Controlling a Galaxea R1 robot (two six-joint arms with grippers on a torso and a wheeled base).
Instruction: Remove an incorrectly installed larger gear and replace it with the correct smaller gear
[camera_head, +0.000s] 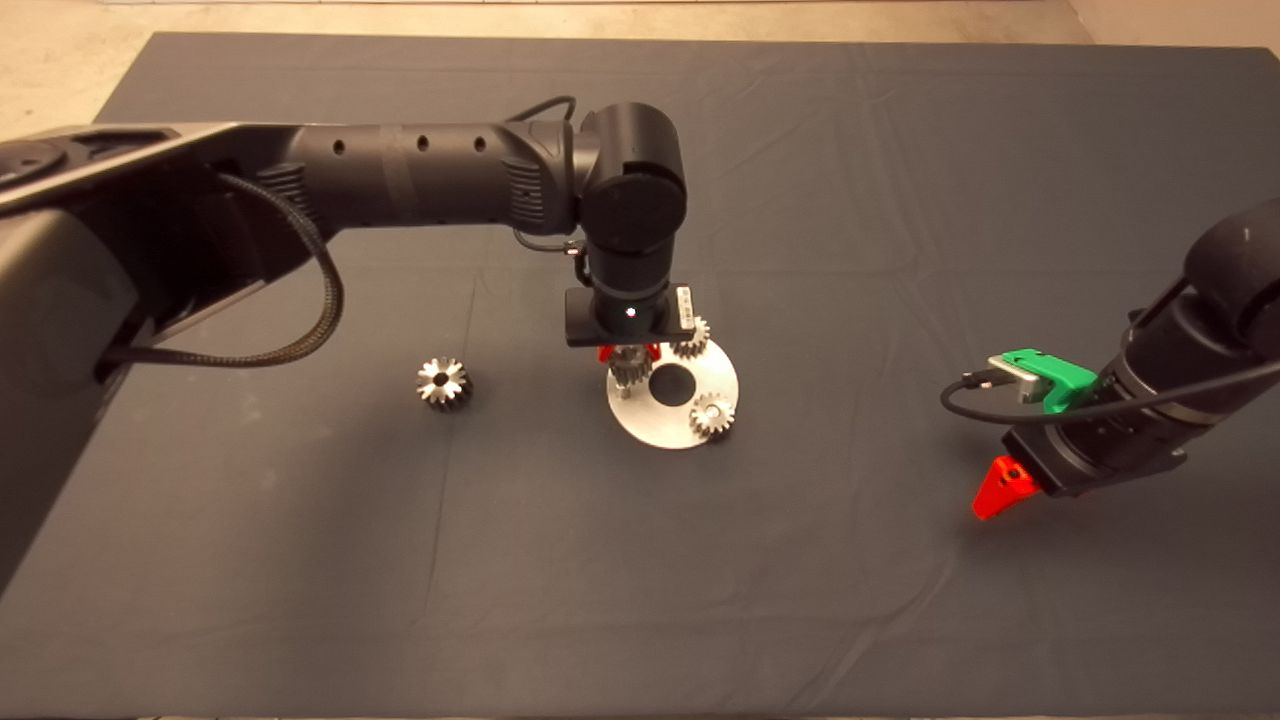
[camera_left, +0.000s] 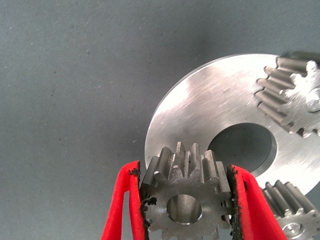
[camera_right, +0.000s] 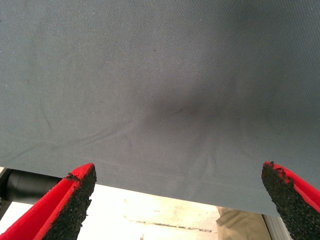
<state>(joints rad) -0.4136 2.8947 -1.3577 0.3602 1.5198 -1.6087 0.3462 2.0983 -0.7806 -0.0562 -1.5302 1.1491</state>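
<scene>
Two red fingers of my left hand clamp the small fine-toothed silvery gear over the round metal plate; star-toothed larger gear lies left of it. Right hand spread, idle.

black arms, red-fingered green claw

Dark mat, round metal plate holding two small gears.

No legible text, label or number on any surface in these views.
</scene>
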